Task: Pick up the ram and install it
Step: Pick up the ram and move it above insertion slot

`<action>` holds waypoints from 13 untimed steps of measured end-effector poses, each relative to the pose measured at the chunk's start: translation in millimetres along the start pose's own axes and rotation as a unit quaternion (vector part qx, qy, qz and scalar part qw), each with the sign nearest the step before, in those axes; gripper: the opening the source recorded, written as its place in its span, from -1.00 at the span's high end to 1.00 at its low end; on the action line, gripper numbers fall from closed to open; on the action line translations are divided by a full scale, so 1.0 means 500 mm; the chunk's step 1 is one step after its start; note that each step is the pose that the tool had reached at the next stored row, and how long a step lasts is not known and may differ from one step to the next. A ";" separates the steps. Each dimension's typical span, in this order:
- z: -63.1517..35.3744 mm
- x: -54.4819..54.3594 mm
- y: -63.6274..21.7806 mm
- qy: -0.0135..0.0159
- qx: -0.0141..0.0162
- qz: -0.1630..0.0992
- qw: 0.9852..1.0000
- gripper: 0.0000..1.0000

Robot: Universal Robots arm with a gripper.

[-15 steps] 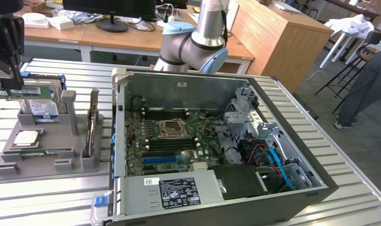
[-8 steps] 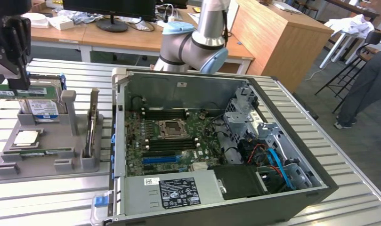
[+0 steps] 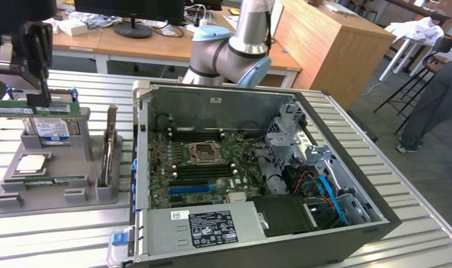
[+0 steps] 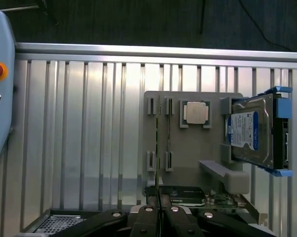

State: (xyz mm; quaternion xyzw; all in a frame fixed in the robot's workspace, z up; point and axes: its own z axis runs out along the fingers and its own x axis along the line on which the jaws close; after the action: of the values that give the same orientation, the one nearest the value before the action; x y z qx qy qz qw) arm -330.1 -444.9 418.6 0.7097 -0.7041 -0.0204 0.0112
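Grey holder [image 3: 80, 159], one, on the slatted table [image 3: 54, 234].
- **Seated in the holder:**
  - one hard drive [image 3: 53, 129]
  - one CPU chip [image 3: 32, 163]
  - one expansion card [image 3: 109, 145], on edge
  - one spare green stick [image 3: 54, 180], on edge beside the CPU chip
- **The ram [image 3: 13, 109]:** one, level, just above the holder.
- **Gripper [image 3: 41, 101]:** one, pointing straight down over the holder. The jaws are nearly closed and pinch the ram's upper edge.
- **Arm [image 3: 229, 53]:** its elbow stands well apart from the holder.
- **Open computer case [image 3: 210, 103]:** one, beside the holder.

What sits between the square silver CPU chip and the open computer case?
Exterior view: a tall, thin expansion card with a grey bracket stands on edge in the grey plastic tray between them.
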 end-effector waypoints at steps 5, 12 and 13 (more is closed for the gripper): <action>-0.001 0.000 -0.028 0.000 0.000 0.000 1.000 0.76; -0.003 0.001 -0.068 0.000 0.000 0.000 1.000 0.76; -0.003 0.001 -0.074 0.000 0.000 0.000 1.000 0.76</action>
State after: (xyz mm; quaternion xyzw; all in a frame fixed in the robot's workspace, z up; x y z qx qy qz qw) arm -293.2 -444.9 418.6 0.7098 -0.7040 -0.0205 0.0113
